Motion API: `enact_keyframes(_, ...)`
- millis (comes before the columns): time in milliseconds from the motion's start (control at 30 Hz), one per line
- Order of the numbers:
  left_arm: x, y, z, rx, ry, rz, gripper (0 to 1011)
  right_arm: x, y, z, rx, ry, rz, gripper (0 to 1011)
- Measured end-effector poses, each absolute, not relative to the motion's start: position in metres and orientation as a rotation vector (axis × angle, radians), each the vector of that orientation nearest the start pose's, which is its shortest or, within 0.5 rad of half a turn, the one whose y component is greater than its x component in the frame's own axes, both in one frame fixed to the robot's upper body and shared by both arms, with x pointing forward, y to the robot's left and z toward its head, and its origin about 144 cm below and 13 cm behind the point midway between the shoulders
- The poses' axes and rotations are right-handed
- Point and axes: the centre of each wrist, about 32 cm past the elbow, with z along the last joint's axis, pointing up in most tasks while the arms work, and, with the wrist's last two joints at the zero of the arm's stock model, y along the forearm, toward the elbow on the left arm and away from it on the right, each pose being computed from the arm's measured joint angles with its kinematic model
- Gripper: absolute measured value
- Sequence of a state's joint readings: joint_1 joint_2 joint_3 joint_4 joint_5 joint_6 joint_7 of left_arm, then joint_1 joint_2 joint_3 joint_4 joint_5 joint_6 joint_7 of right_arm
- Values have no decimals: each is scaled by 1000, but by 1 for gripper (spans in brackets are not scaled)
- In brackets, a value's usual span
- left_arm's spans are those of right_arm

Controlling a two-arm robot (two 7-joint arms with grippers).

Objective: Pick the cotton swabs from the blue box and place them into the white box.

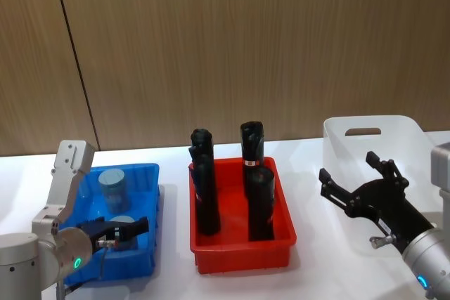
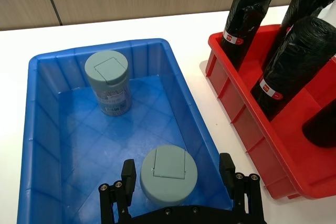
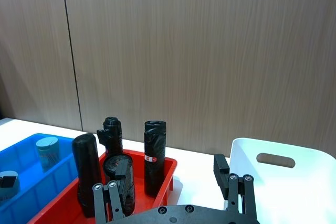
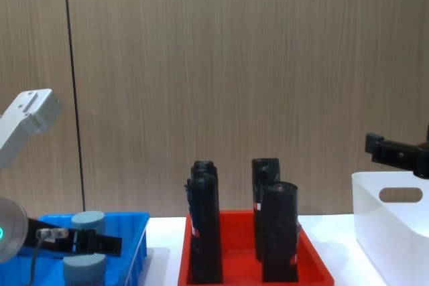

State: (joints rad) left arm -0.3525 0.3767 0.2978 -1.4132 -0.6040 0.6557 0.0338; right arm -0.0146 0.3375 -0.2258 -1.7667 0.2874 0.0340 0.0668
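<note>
**Left end effector (image 2: 177,171) poised around cotton swabs (image 2: 168,174)**

Left wrist view: fingers (image 2: 128,177) open either side of the near tub in the blue box (image 2: 47,145), not clamped; another tub (image 2: 109,81) stands behind. Head view: right end effector (image 1: 349,168) hovers wide open, empty, above the white box (image 1: 411,135).

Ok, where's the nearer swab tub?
Head view, left side: the nearer tub sits at the blue box's near end, between the left hand's open fingers, with the other tub farther back.

tall black cylinders (image 1: 205,194) in red tray (image 1: 242,259) between blue box (image 1: 135,262) and white box (image 1: 406,131), open room above
</note>
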Motion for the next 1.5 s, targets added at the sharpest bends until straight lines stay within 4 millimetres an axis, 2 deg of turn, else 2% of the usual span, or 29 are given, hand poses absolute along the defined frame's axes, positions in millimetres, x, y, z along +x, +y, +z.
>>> enact_keyframes(1233, 553, 277, 1188, 412, 476, 1301, 1004, 443, -237, 1189, 26, -75, -1229, 1002)
enact_keyframes(1367, 555, 278, 1184, 408, 467, 1291, 948, 443, -237, 1189, 26, -75, -1230, 1002)
enact_keyframes(1500, 556, 279, 1182, 402, 463, 1282, 836, 443, -237, 1189, 26, -75, -1230, 1002)
